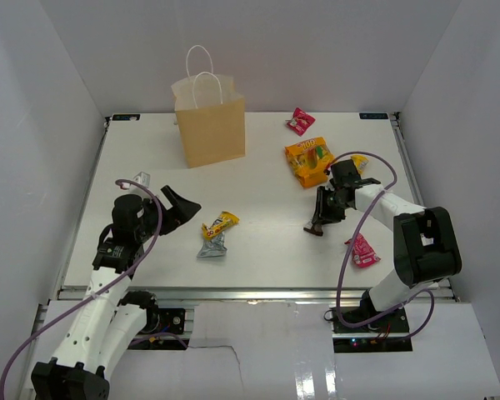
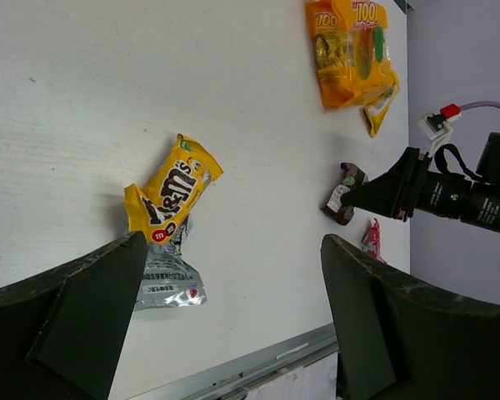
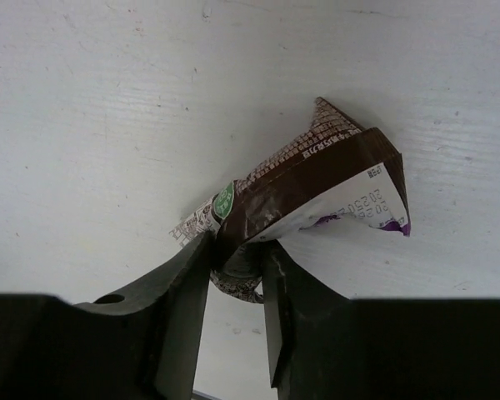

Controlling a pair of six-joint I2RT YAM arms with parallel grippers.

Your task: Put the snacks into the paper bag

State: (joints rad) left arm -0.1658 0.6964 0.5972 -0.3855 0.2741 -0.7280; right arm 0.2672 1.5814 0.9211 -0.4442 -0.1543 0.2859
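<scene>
The tan paper bag stands upright at the back left with white handles. My right gripper is shut on the dark brown bar, its end pinched between the fingers just above the table; the bar also shows in the left wrist view. My left gripper is open and empty, left of a yellow packet lying over a silver wrapper. The orange-yellow bag lies at the back right, a pink-red packet behind it, another pink-red packet near the front right.
A small yellow wrapper lies right of the orange bag. A small white cable connector sits on my left arm. White walls enclose the table on three sides; a metal rail runs along the front edge.
</scene>
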